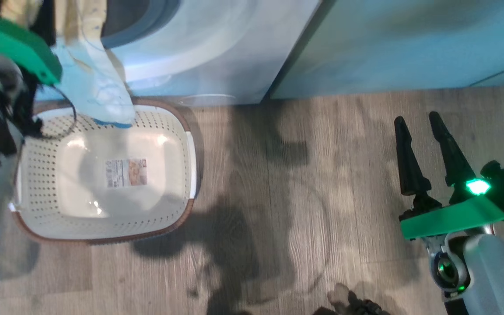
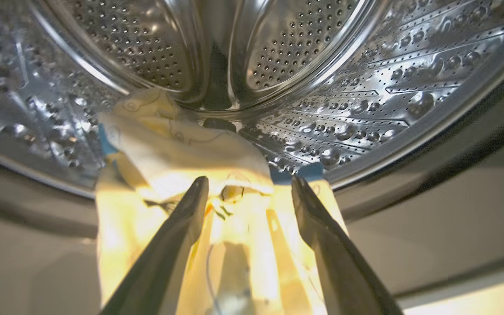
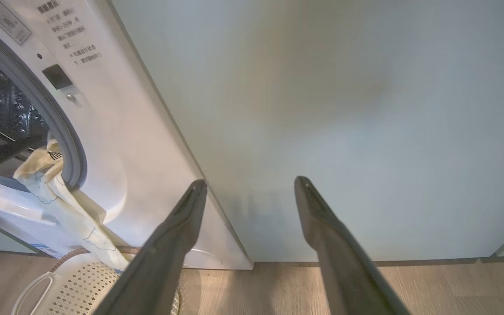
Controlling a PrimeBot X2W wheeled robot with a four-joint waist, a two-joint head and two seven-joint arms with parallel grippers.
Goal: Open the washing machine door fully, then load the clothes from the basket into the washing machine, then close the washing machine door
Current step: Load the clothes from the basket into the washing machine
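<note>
Your left gripper (image 2: 250,183) stood spread, gripping nothing; the clothes (image 2: 177,148) hung over the drum lip (image 2: 431,131) (tail reaching the basket (image 1: 37,175)) and could have slid out.

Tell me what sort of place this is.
Probably a home laundry corner: a white front-loading washing machine with a steel drum, a perforated cream laundry basket on the wood-look floor before it, and pale green cabinets alongside.

Left pincer (image 2: 250,180) and right pincer (image 1: 417,118) both gape wide.
</note>
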